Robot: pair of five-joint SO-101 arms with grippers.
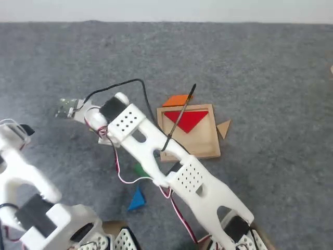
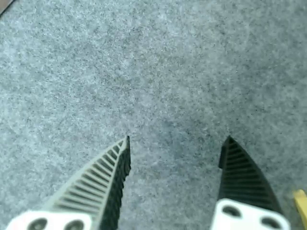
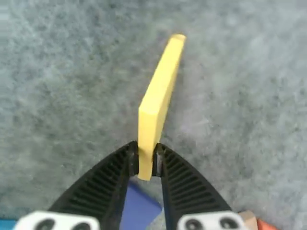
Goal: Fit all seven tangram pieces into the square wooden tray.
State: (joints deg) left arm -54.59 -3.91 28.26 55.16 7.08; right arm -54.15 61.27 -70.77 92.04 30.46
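1. Tangram piece, the yellow one (image 3: 160, 91), is up off the carpet and standing on its thin edge. Its long axis points straight away from the right gripper (image 3: 146, 149), which pinches the near end tight between both fingers.
2. Right under that grip a dark blue piece (image 3: 139, 208) lies flat on the carpet.
3. Left gripper (image 2: 177, 143) hangs over bare carpet with its fingers spread wide and nothing between them.
4. From above, the right arm (image 1: 190, 177) stretches from the near edge diagonally up and left, crossing the tray's near left corner. The left arm (image 1: 31, 182) sits folded at the near left.
5. Nearest on the floor is a blue triangle (image 1: 137, 200), then a green piece (image 1: 139, 169) half under the right arm.
6. Tray (image 1: 214, 133) lies flat, with a red triangle (image 1: 186, 120) inside, long edge along the far wall and tip pointing near. An orange piece (image 1: 176, 100) sits against the outside of the far rim, and a small tan triangle (image 1: 223, 128) is just beside the right wall.
7. Grey carpet (image 1: 260, 62) covers everything, with a pale wall (image 1: 166, 9) behind.
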